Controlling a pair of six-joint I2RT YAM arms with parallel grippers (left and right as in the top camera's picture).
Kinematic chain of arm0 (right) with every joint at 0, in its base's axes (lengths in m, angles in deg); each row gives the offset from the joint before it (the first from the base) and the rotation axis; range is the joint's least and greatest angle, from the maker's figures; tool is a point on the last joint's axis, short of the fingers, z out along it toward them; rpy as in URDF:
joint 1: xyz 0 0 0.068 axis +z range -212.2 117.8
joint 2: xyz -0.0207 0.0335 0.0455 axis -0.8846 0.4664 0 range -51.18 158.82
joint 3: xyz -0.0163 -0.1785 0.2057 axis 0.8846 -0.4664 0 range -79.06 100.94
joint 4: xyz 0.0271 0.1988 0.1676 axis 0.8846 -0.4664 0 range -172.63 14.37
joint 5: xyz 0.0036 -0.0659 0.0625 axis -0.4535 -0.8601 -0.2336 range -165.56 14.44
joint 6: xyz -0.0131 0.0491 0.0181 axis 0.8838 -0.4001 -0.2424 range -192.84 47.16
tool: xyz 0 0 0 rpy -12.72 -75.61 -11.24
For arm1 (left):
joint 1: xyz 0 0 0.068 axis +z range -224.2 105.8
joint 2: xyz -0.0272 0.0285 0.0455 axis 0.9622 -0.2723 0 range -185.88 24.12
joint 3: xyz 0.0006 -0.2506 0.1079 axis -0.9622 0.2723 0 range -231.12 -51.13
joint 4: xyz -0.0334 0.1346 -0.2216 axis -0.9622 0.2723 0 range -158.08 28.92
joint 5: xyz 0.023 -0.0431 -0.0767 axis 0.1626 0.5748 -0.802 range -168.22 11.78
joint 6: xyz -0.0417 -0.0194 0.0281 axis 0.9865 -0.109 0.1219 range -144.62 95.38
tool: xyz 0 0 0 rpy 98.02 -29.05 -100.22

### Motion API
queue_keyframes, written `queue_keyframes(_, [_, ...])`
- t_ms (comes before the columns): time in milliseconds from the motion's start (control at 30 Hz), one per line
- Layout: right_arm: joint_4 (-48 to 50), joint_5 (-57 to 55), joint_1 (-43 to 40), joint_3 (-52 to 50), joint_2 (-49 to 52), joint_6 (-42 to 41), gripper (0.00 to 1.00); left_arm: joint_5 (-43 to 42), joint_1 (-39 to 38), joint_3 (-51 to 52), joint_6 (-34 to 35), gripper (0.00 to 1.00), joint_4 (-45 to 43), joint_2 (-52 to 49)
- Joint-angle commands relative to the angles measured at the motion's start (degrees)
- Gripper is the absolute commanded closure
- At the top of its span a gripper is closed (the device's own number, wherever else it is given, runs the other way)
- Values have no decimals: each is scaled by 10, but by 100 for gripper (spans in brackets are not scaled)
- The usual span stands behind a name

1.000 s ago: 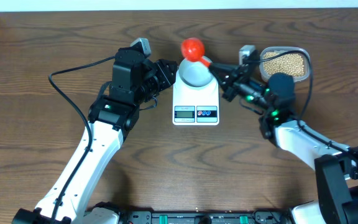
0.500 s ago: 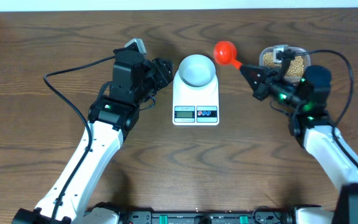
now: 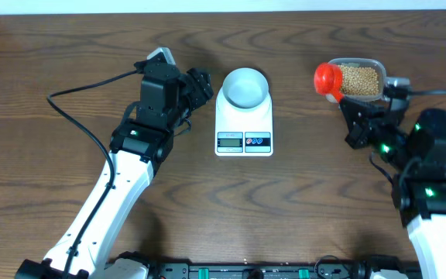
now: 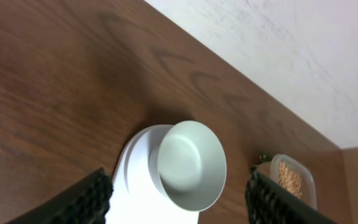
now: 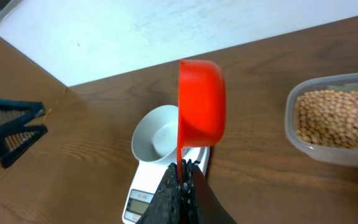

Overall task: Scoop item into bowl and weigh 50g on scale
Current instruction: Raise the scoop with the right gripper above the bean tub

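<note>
— Left end effector (image 3: 198, 87)?
— Spread wide, gripping nothing; the bowl (image 3: 244, 87) sits on the scale (image 3: 244, 132) just ahead.
— Right end effector (image 5: 180, 183)?
— Clamped on the red scoop (image 5: 201, 102) handle; beans (image 3: 360, 79) ahead, to its right.

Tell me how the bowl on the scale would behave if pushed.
The bowl looks empty, so probably light. It rests loose on the smooth scale, so a push would likely slide it. It nearly spans the scale's width, so it could slip off.
</note>
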State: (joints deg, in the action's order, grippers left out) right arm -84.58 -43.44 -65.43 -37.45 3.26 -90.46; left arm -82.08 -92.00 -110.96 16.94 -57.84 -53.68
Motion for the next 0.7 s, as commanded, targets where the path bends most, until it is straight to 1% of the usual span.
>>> queue_keyframes(0, [-23,-10,-2,4,-44,14,99,18,0,-14,-9,18,1,3])
queue_keyframes(33, [-28,-4,-2,4,-56,14,99,18,0,-14,-9,8,3,3])
queue_keyframes(133, [-23,-5,-2,4,-71,15,99,18,0,-14,-9,8,15,3])
queue_keyframes(200, [-7,-5,-2,4,-70,19,99,18,0,-13,-9,1,24,3])
queue_keyframes(233, [3,-5,-2,4,-65,21,99,18,0,-13,-9,2,29,3])
queue_keyframes(433, [67,7,-2,4,-16,16,99,18,0,-13,-9,2,39,3])
queue_keyframes(567, [106,15,-2,4,25,-18,99,19,0,-13,-9,2,38,3])
queue_keyframes(667, [125,16,-2,4,55,-35,99,50,0,-13,-9,2,38,3])
